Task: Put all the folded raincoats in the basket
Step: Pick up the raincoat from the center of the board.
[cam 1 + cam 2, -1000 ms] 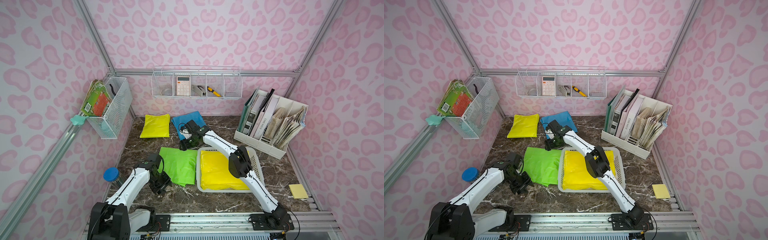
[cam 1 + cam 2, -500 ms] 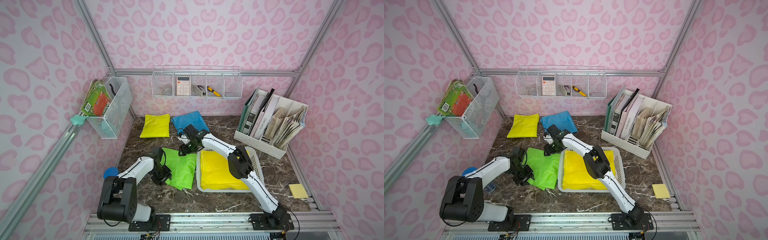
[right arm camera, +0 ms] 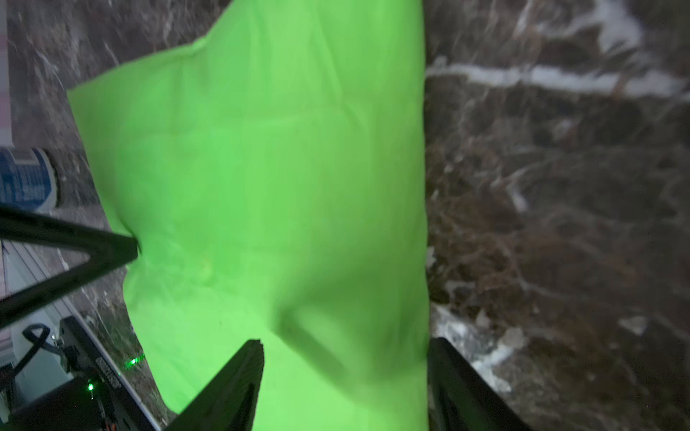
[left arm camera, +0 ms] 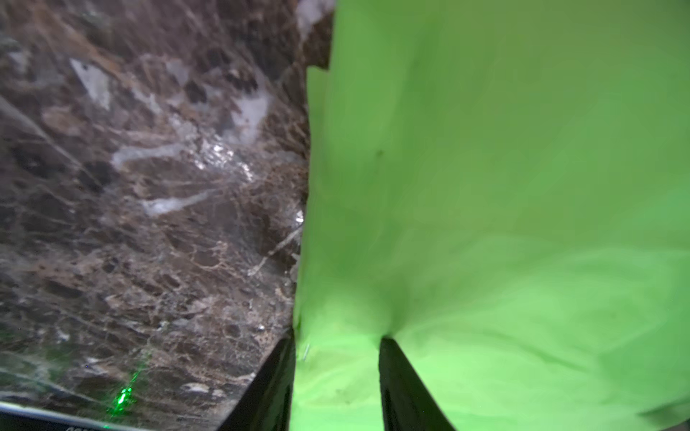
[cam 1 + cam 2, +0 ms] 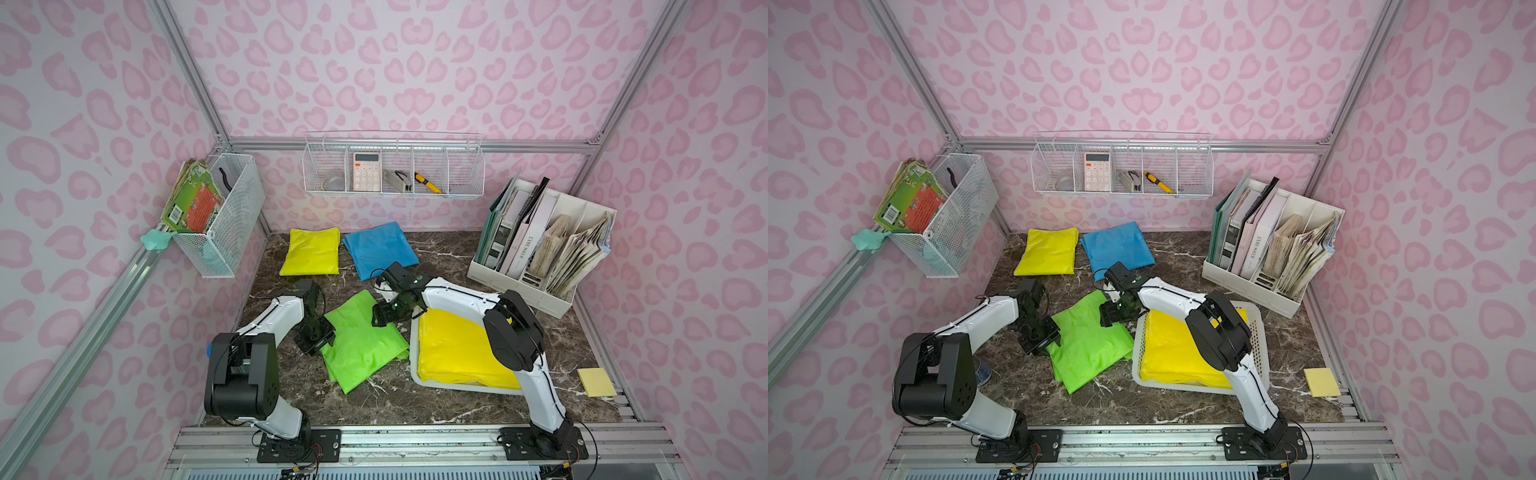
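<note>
Here, my left jaws stand partly closed over the left edge of the green raincoat (image 4: 485, 186), with fabric puckered between them; whether they truly pinch it I cannot tell. My right jaws are spread wide astride the raincoat's far right edge, one tip on the green and the other over the bare desk (image 3: 560, 186). The raincoat lies folded on the desk just left of the basket (image 5: 1260, 345), its right corner reaching the rim. Inside the basket lies a yellow raincoat (image 5: 453, 345). Farther back, a second yellow raincoat (image 5: 309, 251) and a blue raincoat (image 5: 380, 249) rest side by side.
</note>
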